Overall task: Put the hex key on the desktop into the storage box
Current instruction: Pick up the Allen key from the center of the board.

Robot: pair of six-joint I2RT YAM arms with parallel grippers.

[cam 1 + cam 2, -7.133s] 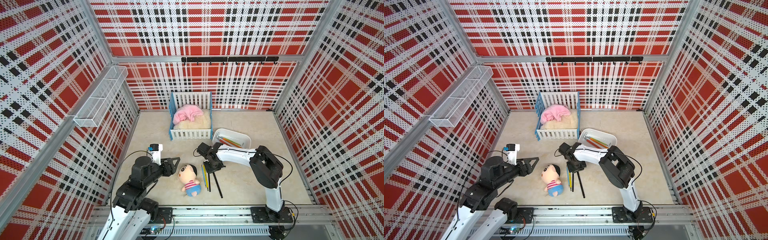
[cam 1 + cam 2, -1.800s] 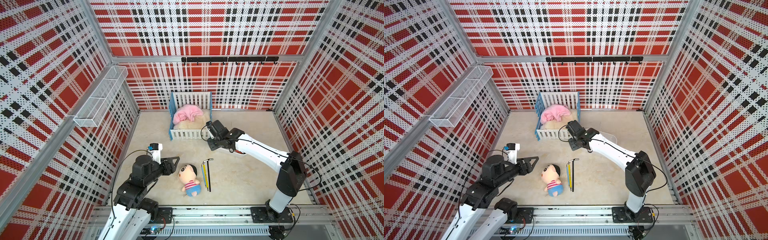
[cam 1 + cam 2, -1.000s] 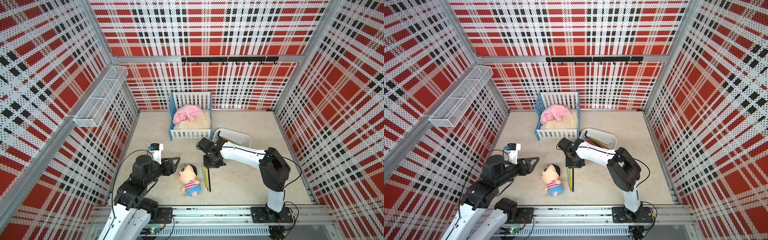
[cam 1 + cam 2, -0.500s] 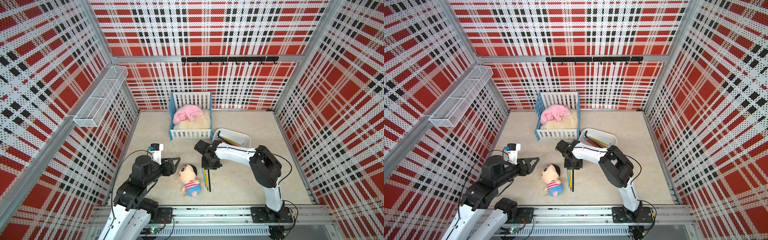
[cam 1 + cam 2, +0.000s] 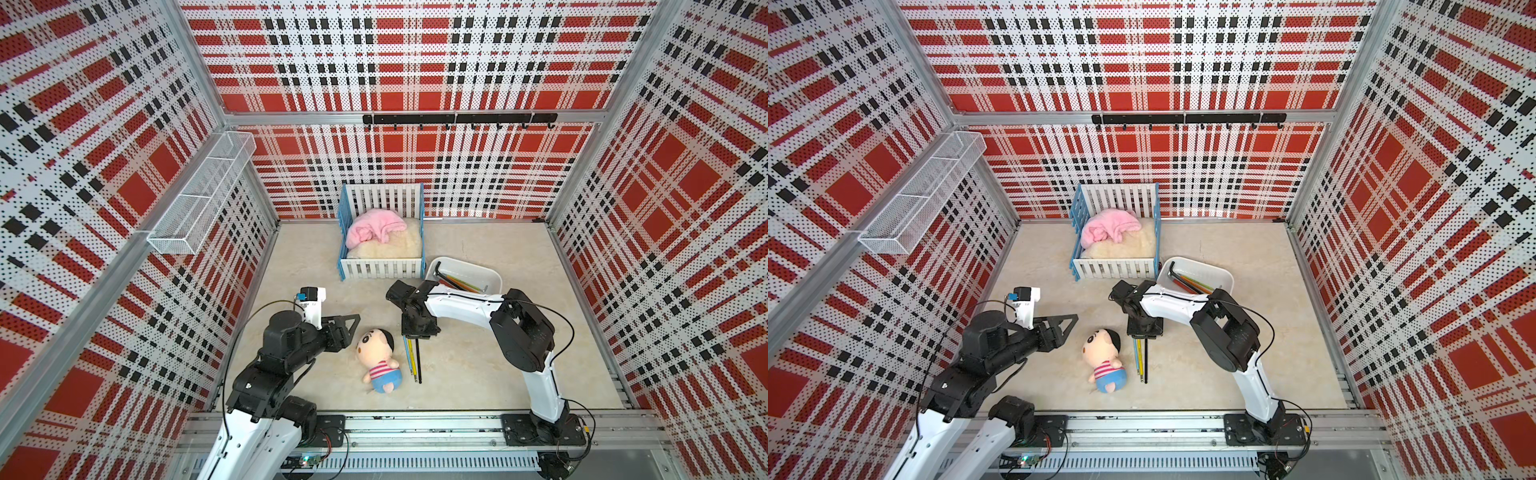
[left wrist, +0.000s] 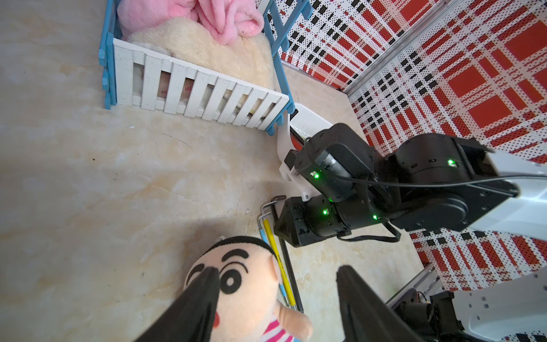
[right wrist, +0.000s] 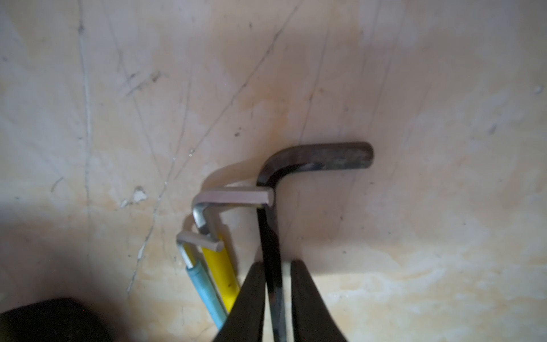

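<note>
Three hex keys lie side by side on the desktop right of a doll: a black hex key, a yellow-sleeved one and a blue-sleeved one. My right gripper points down over their bent ends. Its jaws are drawn in narrow on the black key's shaft, and the key still rests on the desktop. The white storage box stands behind the right arm and holds several hex keys. My left gripper hovers open left of the doll, holding nothing.
A plush doll lies close beside the keys. A blue-and-white crib with pink cloth stands at the back, touching the box's corner. A wire basket hangs on the left wall and a hook rail on the back wall.
My right arm has swung from the storage box back down over the keys on the desktop, and its jaws have narrowed around the black key. The left arm has not moved.
</note>
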